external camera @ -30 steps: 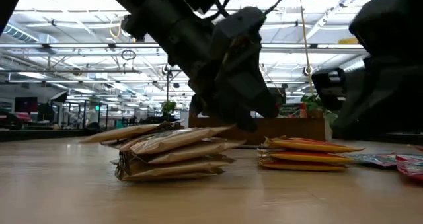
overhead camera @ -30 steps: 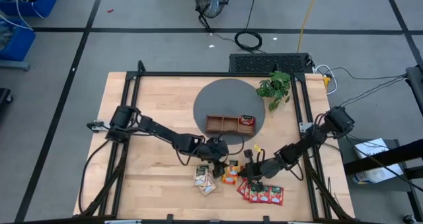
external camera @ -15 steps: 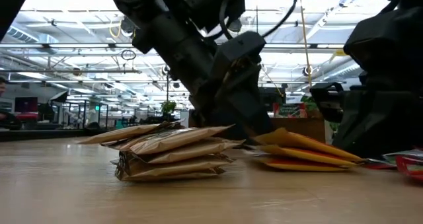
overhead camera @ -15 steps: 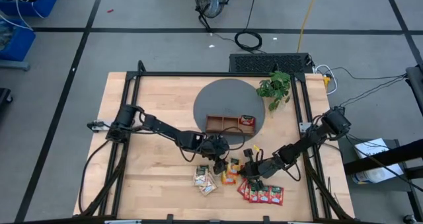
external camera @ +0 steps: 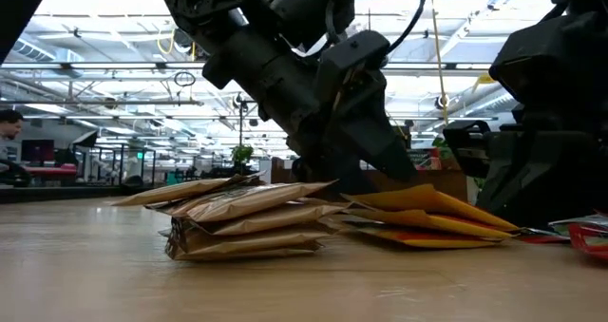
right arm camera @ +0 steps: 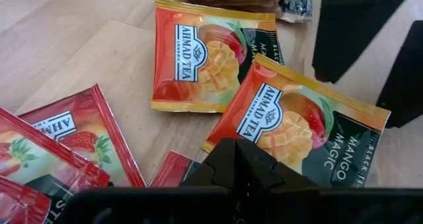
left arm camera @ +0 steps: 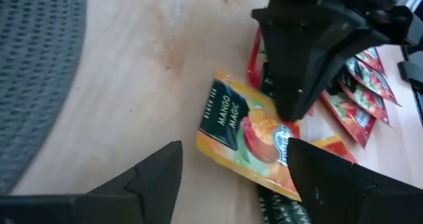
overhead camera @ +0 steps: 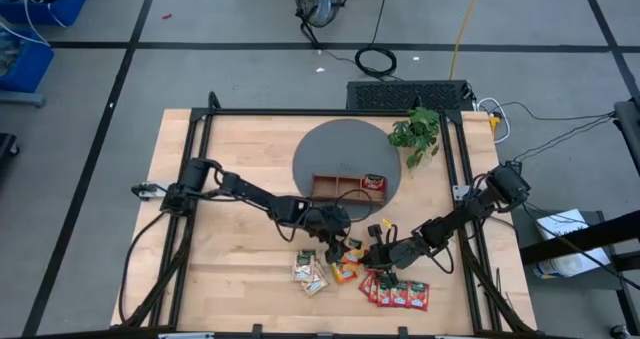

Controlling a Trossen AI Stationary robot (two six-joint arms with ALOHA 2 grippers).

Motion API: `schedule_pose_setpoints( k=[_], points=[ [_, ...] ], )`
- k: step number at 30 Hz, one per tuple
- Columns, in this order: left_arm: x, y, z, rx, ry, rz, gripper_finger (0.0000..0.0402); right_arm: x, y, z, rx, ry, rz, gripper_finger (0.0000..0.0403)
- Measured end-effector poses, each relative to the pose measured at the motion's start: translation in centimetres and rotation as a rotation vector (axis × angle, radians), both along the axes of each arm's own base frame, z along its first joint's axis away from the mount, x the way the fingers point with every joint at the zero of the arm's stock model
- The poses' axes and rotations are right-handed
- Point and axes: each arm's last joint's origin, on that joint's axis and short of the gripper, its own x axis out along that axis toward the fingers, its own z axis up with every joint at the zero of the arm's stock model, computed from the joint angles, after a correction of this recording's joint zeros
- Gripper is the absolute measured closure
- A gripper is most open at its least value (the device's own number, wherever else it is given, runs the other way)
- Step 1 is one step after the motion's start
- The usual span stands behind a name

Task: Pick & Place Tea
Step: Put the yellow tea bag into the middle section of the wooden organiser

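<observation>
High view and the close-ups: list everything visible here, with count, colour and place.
Orange tea sachets: at least two, orange mango print, table front centre between both grippers.
Red tea sachets: several, red, fanned at front right.
Pale tea sachets: small stack, pale, front centre-left.
Wooden tray: one, brown, three compartments, on the mat; a red sachet in its right compartment.
Round mat: one, grey, table rear centre.
Plant: one, green, rear right.
Left gripper: open, over an orange sachet.
Right gripper: shut, beside the orange sachets.

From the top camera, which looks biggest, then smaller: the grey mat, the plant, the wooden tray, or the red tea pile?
1. Grey mat
2. Tray
3. Plant and red tea pile look about alike; I can't rank them.
</observation>
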Motion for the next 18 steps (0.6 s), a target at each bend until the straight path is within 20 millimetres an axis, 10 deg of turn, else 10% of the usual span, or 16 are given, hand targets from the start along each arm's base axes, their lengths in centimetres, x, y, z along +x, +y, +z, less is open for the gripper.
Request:
schedule_pose_setpoints(
  k=[18],
  points=[
    [0.6, 0.4, -1.3, 0.017, -0.032, 0.034, 0.0133, 0.1, -0.3, -0.1, -0.005, 0.018, -0.005, 0.0403]
  ],
)
